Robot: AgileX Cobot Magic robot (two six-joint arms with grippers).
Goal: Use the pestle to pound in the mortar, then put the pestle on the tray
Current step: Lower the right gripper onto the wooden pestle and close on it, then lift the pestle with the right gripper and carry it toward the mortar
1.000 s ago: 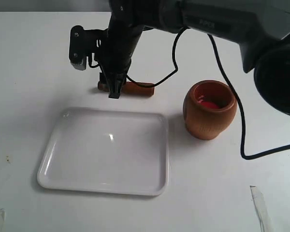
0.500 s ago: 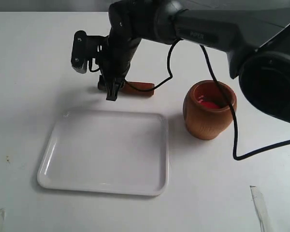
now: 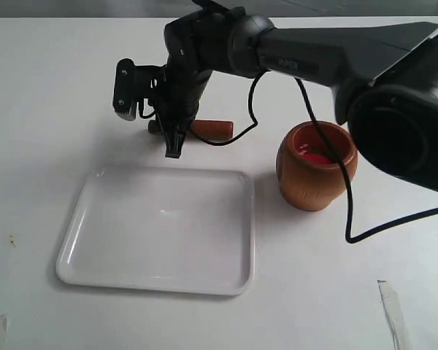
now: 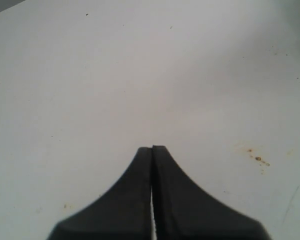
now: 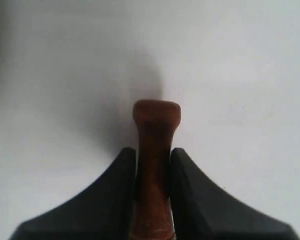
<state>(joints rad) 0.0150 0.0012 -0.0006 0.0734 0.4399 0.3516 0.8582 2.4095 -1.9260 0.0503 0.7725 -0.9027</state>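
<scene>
My right fingers [image 5: 115, 192] pinch the pestle [image 5: 155, 122] by its narrow handle, 1 on each side, knob poking past the tips. It sits just beyond the tray [image 3: 160, 230] (mortar [image 3: 317, 179] stands beside). My left fingers [image 4: 135, 192] are pressed together, empty, over white table [image 3: 44, 87].

The right arm [image 3: 328, 55] fills the upper right of the exterior view, a smooth dark-grey shell with faint pale lettering. A thin black cable [image 3: 347, 215] trails from it. The left gripper [image 4: 152, 148] and right gripper [image 5: 153, 156] have matte black, tapering fingers.
</scene>
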